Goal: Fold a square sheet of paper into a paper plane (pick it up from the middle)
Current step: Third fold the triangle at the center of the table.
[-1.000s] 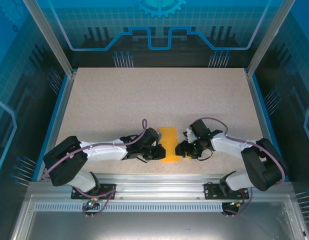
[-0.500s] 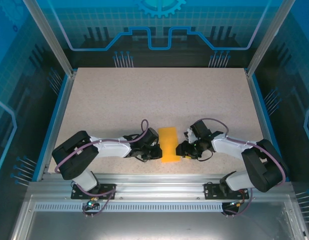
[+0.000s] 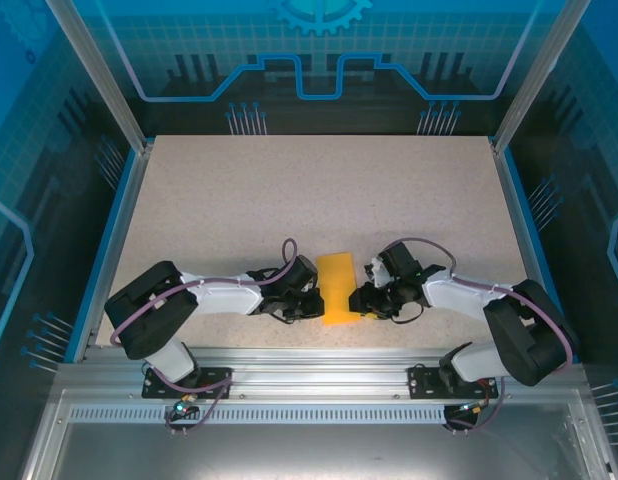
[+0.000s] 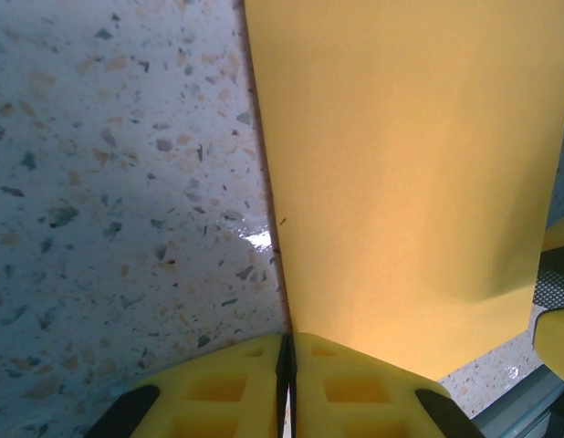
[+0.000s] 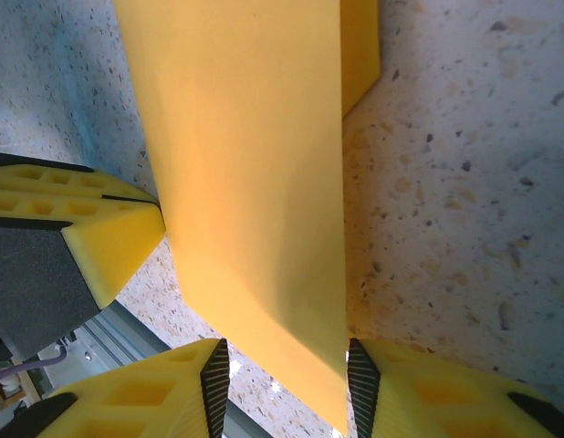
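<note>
Speckled beige table (image 3: pixel 239 200) inside blue-walled booth (image 3: pixel 49 150). Folded orange-yellow paper (image 3: pixel 335 288) lies flat at lower centre, near the front edge. Left gripper (image 3: pixel 315 303) is pressed together at its left edge; any pinch is unclear. Right gripper (image 3: pixel 359 300) is spread, straddling its right edge.

The folded square sheet of paper (image 3: pixel 336 288) lies near the front edge of the table (image 3: pixel 289 190), between left gripper (image 3: pixel 314 303) and right gripper (image 3: pixel 358 298); both seem to touch it.
</note>
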`<state>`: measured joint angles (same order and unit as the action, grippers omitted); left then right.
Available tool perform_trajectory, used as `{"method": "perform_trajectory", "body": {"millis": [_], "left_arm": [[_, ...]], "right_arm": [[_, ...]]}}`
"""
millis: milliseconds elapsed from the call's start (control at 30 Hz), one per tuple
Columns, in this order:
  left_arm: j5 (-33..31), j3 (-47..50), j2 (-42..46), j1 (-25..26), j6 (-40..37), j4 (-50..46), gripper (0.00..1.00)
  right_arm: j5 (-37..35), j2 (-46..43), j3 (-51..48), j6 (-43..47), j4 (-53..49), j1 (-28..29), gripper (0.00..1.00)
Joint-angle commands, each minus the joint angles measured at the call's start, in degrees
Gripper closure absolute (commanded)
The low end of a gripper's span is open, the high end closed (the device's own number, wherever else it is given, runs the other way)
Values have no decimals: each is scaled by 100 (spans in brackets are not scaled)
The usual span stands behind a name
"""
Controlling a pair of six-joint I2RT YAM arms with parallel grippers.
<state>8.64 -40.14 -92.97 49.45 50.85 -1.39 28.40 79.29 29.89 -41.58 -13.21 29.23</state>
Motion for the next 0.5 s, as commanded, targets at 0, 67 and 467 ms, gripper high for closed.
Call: {"method": "perform_trajectory", "body": {"millis": [0,67,467], "left_arm": [[-38,-64,-257,-6,-117,-239,87],[-25,-84,-265,-6,-134,-255,87],[-4,-169,-236,4,-246,-344,86]], "right_arm": [[71,-74,140,41,-52,49,59],[-30,-3,265,142,-175,31,57],[33,612,883,606,-623,-330,74]]}}
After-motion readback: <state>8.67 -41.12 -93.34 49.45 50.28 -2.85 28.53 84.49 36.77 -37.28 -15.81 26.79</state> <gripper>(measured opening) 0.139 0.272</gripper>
